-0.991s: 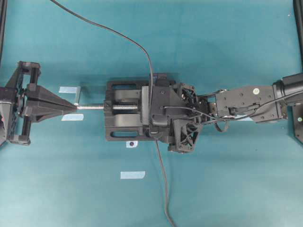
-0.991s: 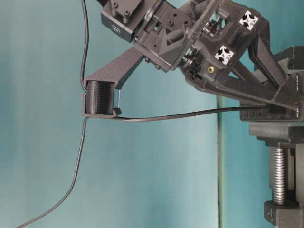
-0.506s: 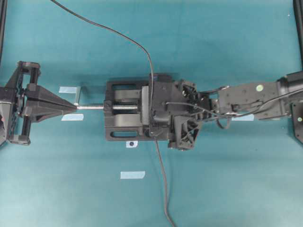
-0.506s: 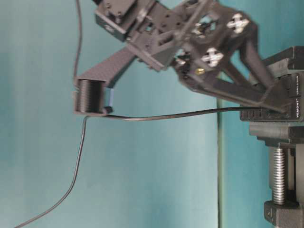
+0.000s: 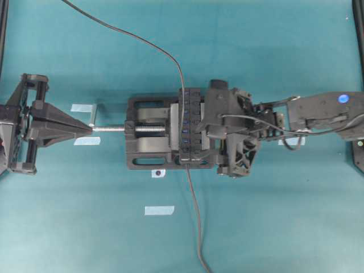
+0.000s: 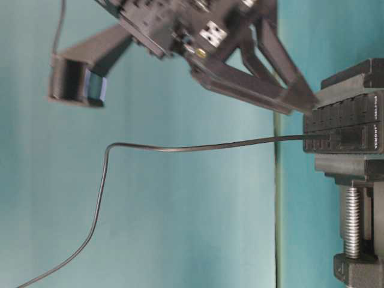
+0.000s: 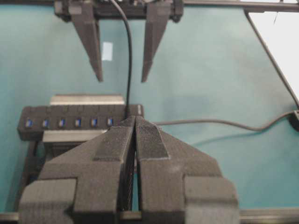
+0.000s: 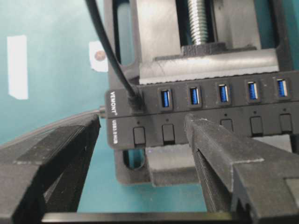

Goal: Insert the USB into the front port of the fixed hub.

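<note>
The fixed hub [image 5: 191, 122] is a long black bar with blue ports, clamped in the vise; it also shows in the right wrist view [image 8: 210, 116] and the left wrist view [image 7: 70, 122]. The USB plug [image 8: 134, 101] sits in the end port beside the white label, and its black cable [image 8: 105, 44] rises out of it. My right gripper [image 5: 206, 128] is open and empty just right of the hub, with its fingers [image 8: 205, 140] apart over the button row and touching nothing. My left gripper [image 5: 91, 129] is shut and empty at the far left, by the screw's end.
The black vise [image 5: 142, 114] with a silver screw [image 5: 111, 129] holds the hub mid-table. A second cable [image 5: 195, 227] runs from the hub's end toward the front edge. Tape pieces [image 5: 159, 210] [image 5: 81, 107] lie on the teal mat. Black frame posts [image 5: 358, 34] stand at the sides.
My right gripper has pulled back to the right and lifted off the hub, uncovering its row of ports. The plug stays in the end port. The left arm has not moved.
</note>
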You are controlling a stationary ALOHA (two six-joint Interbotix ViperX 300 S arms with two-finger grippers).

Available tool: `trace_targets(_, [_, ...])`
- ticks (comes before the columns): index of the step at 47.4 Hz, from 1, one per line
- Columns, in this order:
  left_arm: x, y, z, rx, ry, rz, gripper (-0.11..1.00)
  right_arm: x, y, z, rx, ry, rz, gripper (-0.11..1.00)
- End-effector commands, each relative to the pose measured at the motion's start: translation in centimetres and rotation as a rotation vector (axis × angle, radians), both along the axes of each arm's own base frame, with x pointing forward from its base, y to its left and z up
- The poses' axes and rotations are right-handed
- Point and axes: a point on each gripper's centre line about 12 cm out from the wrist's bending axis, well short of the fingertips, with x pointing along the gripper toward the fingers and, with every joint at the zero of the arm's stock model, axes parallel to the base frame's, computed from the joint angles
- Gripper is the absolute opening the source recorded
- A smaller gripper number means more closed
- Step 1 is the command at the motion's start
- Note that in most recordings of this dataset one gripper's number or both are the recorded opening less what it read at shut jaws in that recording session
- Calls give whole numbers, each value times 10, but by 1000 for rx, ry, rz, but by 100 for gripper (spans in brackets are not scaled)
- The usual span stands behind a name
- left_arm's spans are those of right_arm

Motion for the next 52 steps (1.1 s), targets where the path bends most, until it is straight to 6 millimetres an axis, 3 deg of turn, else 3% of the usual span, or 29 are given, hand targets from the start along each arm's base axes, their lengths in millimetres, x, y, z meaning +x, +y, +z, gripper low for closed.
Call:
trace_targets(1, [2, -1, 5, -1, -17, -2, 0, -1, 1, 17, 5, -52, -2, 76])
trace_targets(34, [2, -1, 6, 0, -20, -2, 0, -23, 0, 21, 9, -66, -4, 76])
trace_targets(52, [3, -1, 7, 1, -23, -3, 0, -31, 1, 24, 19, -168, 1, 76])
